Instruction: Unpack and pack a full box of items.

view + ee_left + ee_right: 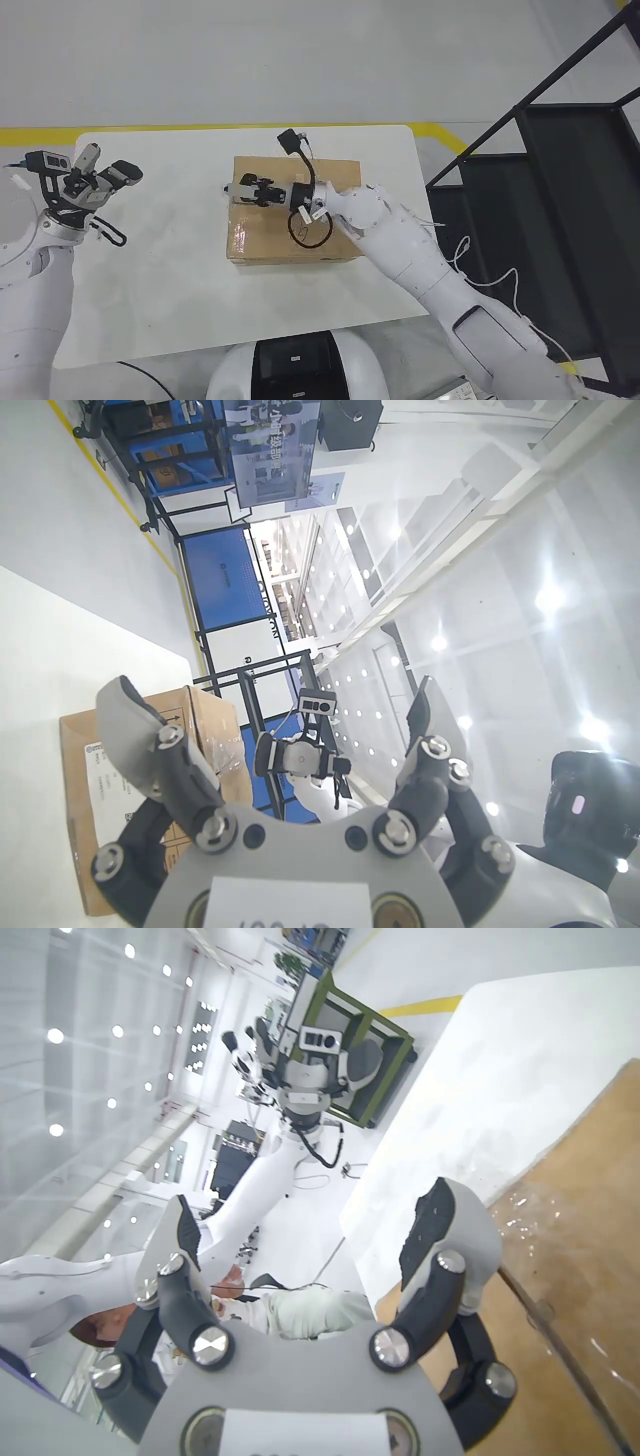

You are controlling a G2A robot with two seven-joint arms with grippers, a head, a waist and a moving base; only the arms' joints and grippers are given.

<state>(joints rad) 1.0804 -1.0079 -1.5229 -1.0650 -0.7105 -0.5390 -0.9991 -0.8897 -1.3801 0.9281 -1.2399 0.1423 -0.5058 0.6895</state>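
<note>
Top view: cardboard box (258, 236) on white table (170, 290), grey floor (300, 60) around.

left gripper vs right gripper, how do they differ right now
Place: in the top view the left gripper is by the table's left edge, well apart from the cardboard box; the right gripper is over the box's top, near its left side.
Direction: the left gripper points toward the box, while the right gripper points the opposite way, toward the left gripper.
Shared: both are open and hold nothing.
</note>
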